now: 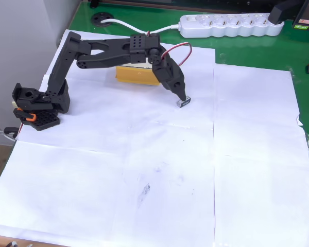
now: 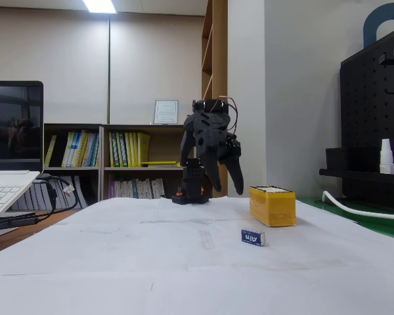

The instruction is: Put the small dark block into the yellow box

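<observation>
Paper sheets (image 1: 144, 170), white and creased, cover the table under the black plastic arm, probably so that small dark things stand out well. The gripper (image 2: 231, 178) hangs in the air in the fixed view, its pointed fingers slanting downward, with nothing between them; they are clearly apart, so the gripper is open. The small dark block (image 2: 253, 237) lies on the paper below the fingertips and a little toward the camera, apart from them; it is a tiny flat brick with a dark blue-grey face and light marks. In the overhead view the fingertip seems to be directly above the block (image 1: 183, 103). The yellow box (image 2: 272, 205) stands just beside the gripper, behind the block; its sides are mustard and matt, its corners sharp, its top pale. I judge that the grasp is not yet made.
</observation>
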